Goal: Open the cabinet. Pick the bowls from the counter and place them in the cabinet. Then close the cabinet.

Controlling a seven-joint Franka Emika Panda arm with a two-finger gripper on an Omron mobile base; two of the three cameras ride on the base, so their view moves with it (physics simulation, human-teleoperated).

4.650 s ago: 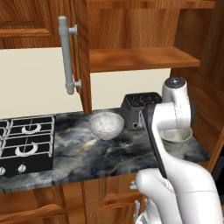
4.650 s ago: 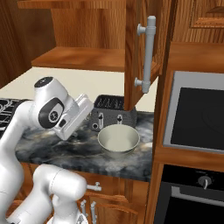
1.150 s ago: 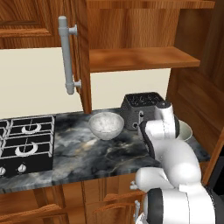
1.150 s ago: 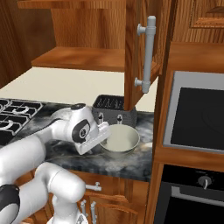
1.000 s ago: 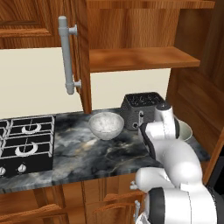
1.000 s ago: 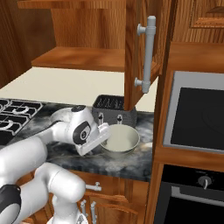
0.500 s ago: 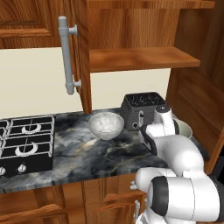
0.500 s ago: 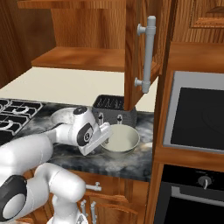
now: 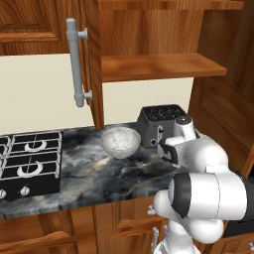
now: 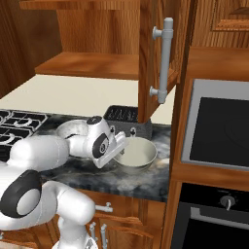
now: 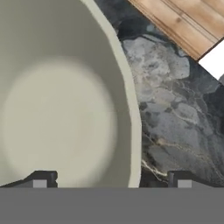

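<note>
The wall cabinet stands open across the top of the left base view, its door with the long silver bar handle swung out at the upper left and a bare wooden shelf inside. Below it, on the dark marble desk, the speckled whitish bowl sits in the middle of the frame, just left of a black toaster, with the gas hob at the far left. In the right base view the cream bowl rests on the desk at centre, and the pincer is tipped against its left rim. In the hand view the two fingertips stand wide apart, one over the bowl's pale inside, the other over the marble, the rim between them, nothing clamped
</note>
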